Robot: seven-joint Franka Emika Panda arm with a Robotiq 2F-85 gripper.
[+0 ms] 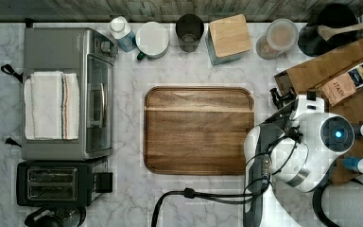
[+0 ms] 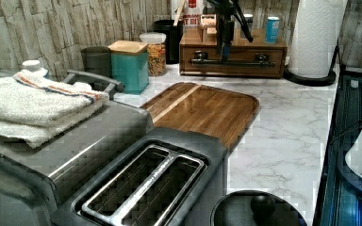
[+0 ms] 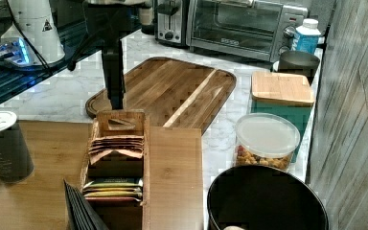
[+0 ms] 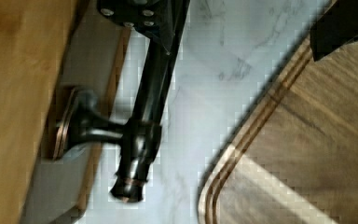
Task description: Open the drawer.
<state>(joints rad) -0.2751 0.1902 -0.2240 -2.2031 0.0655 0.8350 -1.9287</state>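
The drawer (image 2: 232, 67) is the bamboo front at the bottom of a wooden unit at the back of the counter in the left view. Its long black bar handle (image 2: 245, 61) runs across the front. My gripper (image 2: 225, 52) comes straight down onto the middle of that bar. In the wrist view the handle (image 4: 142, 126) stands off the drawer front (image 4: 86, 186) on a round post. One of the fingers (image 4: 142, 14) rests right at the bar, and the other is far off over the cutting board, so the gripper (image 4: 242, 32) is open. In the right view the gripper (image 3: 115, 93) hangs in front of the unit.
A dark-wood cutting board (image 1: 198, 130) lies close in front of the drawer. Tea boxes (image 3: 117, 158) and cans sit on top of the unit. A paper towel roll (image 2: 318, 37), a snack jar (image 2: 155, 52) and a teal canister (image 2: 129, 66) stand nearby, and a toaster oven (image 1: 66, 92) is across the counter.
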